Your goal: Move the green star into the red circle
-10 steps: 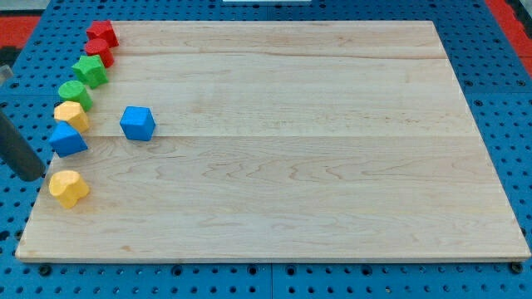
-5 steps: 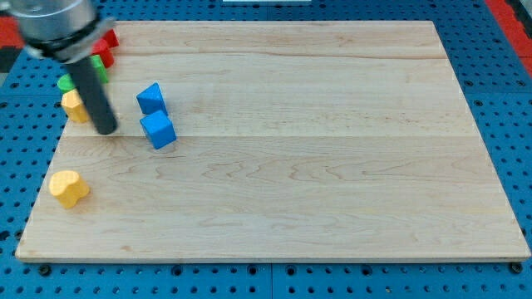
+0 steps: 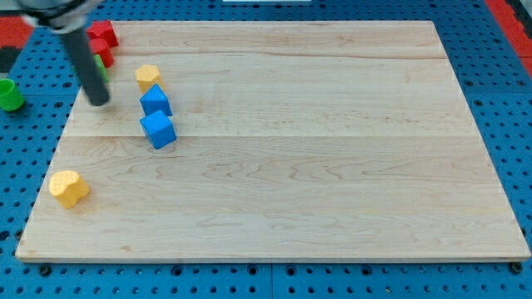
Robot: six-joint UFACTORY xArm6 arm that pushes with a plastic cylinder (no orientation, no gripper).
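My tip [image 3: 99, 102] rests on the board near its left edge, left of the two blue blocks. The rod hides most of the green star [image 3: 102, 61]; only a green sliver shows just right of the rod, above the tip. Two red blocks sit at the top left corner: one [image 3: 104, 32] in full view and one [image 3: 99, 46] below it, half behind the rod. I cannot tell which of them is the circle. The green sliver lies just below the lower red block.
A yellow block [image 3: 148, 77] sits right of the rod, with a blue block [image 3: 155, 100] and a blue cube [image 3: 158, 130] below it. Another yellow block [image 3: 68, 188] lies at the lower left. A round green block [image 3: 10, 94] lies off the board [image 3: 332, 166] on the blue pegboard.
My tip has moved up the left side. The yellow block was pushed right and up, next to the blue blocks. The round green block has gone off the board's left edge.
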